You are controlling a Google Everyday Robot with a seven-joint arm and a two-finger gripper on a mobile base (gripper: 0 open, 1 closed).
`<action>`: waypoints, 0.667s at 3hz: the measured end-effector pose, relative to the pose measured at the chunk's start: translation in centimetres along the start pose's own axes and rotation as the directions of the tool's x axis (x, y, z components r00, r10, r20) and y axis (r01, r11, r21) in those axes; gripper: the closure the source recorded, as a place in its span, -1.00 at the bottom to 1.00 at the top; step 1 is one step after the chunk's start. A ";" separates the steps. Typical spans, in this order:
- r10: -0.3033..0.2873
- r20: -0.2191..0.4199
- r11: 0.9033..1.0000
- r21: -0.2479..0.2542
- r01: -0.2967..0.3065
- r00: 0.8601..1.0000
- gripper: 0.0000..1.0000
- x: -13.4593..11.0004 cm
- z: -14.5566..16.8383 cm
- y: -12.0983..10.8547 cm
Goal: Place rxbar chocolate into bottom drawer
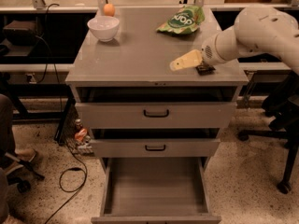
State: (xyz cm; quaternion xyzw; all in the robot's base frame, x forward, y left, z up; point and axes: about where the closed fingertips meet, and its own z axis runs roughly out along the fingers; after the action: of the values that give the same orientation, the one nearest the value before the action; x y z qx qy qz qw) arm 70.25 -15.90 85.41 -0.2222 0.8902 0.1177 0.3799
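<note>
The rxbar chocolate (205, 69) is a small black bar on the grey cabinet top near its front right edge. Only a part of it shows, below the white arm's wrist. My gripper (180, 63), pale yellow, points left just above the cabinet top, to the left of the bar. The bottom drawer (155, 186) is pulled out at the foot of the cabinet, and its flat grey floor is bare.
A green snack bag (181, 20) lies at the back right of the top. A white bowl (103, 28) and an orange ball (109, 9) are at the back left. The two upper drawers (155, 114) stand slightly out. Cables and a bottle (80, 135) lie on the floor at left, and chair legs (280, 171) stand at right.
</note>
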 end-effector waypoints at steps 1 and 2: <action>0.065 0.015 0.997 -0.034 -0.064 0.998 -1.00 -0.2 2.0 -1.0; 0.122 0.024 0.991 -0.053 -0.121 0.992 -1.00 -0.3 3.5 -2.2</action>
State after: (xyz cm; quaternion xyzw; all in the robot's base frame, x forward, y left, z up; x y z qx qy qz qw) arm 73.70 -16.40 83.11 -0.1757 0.8936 0.1665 0.3780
